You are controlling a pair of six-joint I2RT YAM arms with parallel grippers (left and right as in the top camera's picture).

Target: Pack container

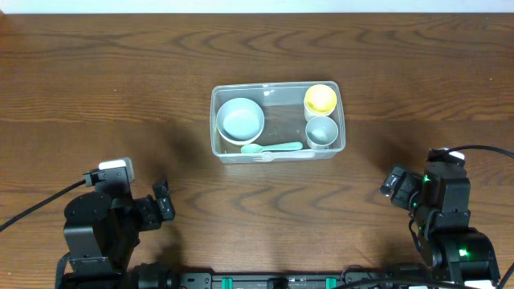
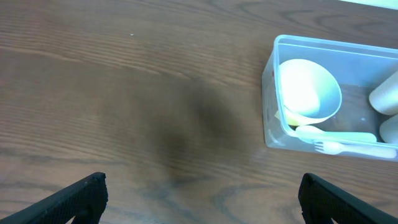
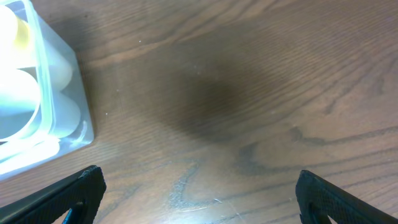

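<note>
Black fingertips frame the lower corners of both wrist views. We find the left gripper (image 2: 205, 202) spread wide with nothing between its jaws, and the right gripper (image 3: 202, 193) likewise released and empty. Each hangs over bare table (image 1: 96, 88), well apart from the container (image 1: 277, 87), one to either side of it.

We locate the container at mid-table, upright and lidless. Inside, a pale bowl (image 1: 240, 119) fills the left end. A yellow cup (image 1: 320, 98) and a grey cup (image 1: 321, 132) stand side by side at the right end. A teal spoon (image 1: 273, 148) and a white fork (image 2: 336, 147) lie lengthwise along the near wall. We judge this layout deliberate: the round pieces take the ends and the long utensils take the narrow strip left along the wall.

We see no loose items on the table. We assess the packing as complete or nearly so, and the open, parked grippers are consistent with that. No lid is in view.
</note>
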